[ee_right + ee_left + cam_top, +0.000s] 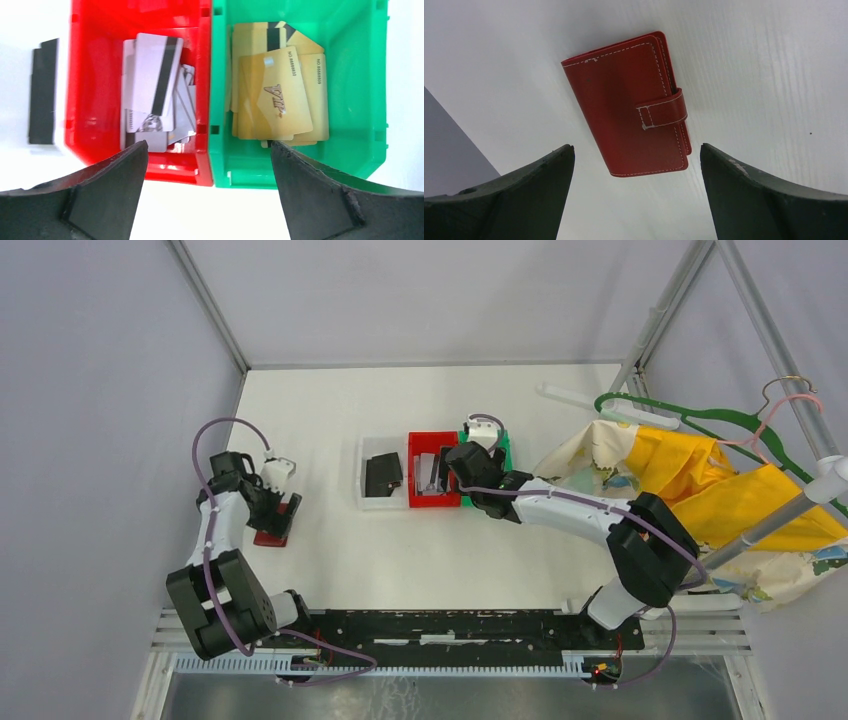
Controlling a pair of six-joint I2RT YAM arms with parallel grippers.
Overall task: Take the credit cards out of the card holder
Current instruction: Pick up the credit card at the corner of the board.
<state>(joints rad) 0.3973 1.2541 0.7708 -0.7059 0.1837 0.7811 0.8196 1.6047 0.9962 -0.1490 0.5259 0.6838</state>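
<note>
The red card holder (631, 105) lies closed on the white table with its clasp strap (663, 111) fastened; any cards inside it are hidden. In the top view it (270, 535) sits at the left, partly under my left gripper (278, 512). My left gripper (636, 147) is open and empty, hovering above the holder's near end with a finger on each side. My right gripper (208, 143) is open and empty above the near walls of two bins. Several gold credit cards (280, 95) lie in the green bin (360, 100). Silver-white cards (152, 95) lie in the red bin (95, 75).
A clear bin (368, 498) left of the red bin (415, 502) holds black cards (383, 473), which also show in the right wrist view (42, 92). At the right, a yellow patterned cloth (700, 480), a green hanger (690, 420) and a rack pole (790, 505) stand over the table.
</note>
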